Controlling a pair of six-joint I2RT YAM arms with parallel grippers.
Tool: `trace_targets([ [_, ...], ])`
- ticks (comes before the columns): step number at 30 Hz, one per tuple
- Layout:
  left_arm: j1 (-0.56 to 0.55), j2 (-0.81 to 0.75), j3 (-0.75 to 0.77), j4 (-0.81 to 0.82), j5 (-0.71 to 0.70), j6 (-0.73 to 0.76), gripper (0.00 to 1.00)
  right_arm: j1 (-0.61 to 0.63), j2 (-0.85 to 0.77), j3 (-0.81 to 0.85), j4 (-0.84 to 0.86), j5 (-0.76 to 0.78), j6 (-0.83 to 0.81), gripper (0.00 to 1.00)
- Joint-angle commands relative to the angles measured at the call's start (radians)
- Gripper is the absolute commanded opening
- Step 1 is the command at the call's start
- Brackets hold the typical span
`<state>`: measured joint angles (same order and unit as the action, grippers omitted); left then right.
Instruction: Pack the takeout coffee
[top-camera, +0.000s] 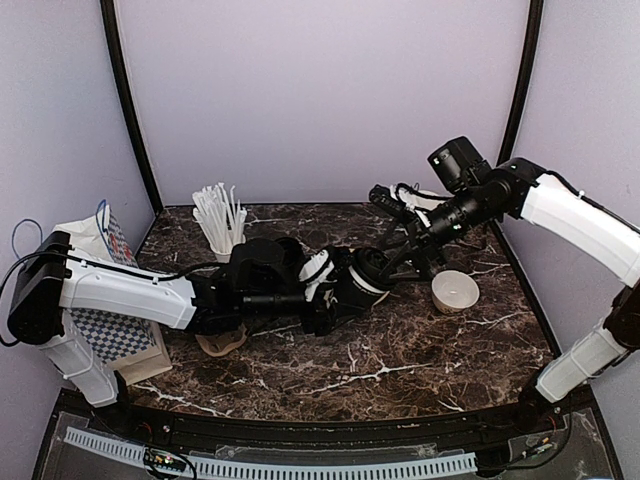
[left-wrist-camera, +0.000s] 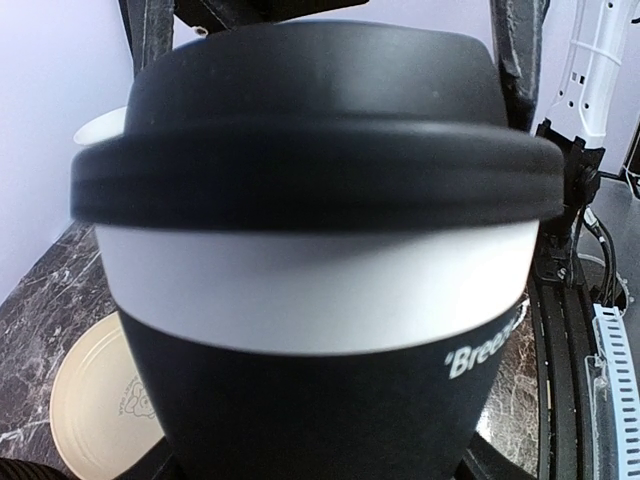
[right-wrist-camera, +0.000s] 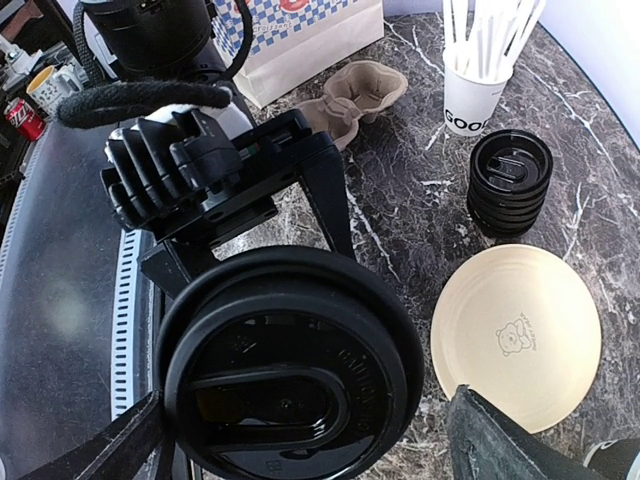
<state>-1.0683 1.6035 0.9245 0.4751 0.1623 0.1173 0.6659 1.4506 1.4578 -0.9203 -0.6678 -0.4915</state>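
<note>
- My left fingers (top-camera: 338, 292) are closed on the takeout coffee cup (left-wrist-camera: 300, 410), gripping its black body from both sides over the middle of the bench (top-camera: 400, 370).
- The cup has a white band under the rim and part of a white word high on its side.
- Its round black lid (right-wrist-camera: 285, 370) sits on the rim. In the overhead view the cup looks tilted, with the lid turned toward my right arm.
- I cannot tell whether the cup's base touches the bench.
- My right fingers (top-camera: 388, 262) are spread wide, 1 on each side of the lid, and grip nothing. The left 1 is close to the lid's edge and the right 1 stands apart from it.
- A cream round dish (right-wrist-camera: 515, 335) with a small bear mark lies on the bench just beside the cup, near the middle of the bench.
- A stack of black lids (right-wrist-camera: 510, 180) stands near the dish, toward the back edge.
- A white cup of white straws (top-camera: 222, 225) stands near the back left corner.
- A brown cardboard cup carrier (right-wrist-camera: 355, 95) lies toward the left edge, beside a blue-checked paper bag (top-camera: 110, 300) at that edge.
</note>
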Motion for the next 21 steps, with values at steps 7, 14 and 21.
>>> trace_targets([
  [7, 0.007, 0.000, 0.008, 0.035, 0.029, -0.027, 0.70, 0.030, 0.023, 0.015, -0.026, -0.077, -0.035, 0.83],
  [14, 0.007, 0.012, 0.027, 0.009, 0.005, -0.054, 0.72, 0.031, 0.037, 0.003, -0.008, -0.053, 0.004, 0.76],
  [21, 0.007, 0.010, 0.037, -0.041, -0.090, -0.072, 0.91, -0.025, 0.073, 0.016, -0.043, -0.057, 0.019, 0.72],
])
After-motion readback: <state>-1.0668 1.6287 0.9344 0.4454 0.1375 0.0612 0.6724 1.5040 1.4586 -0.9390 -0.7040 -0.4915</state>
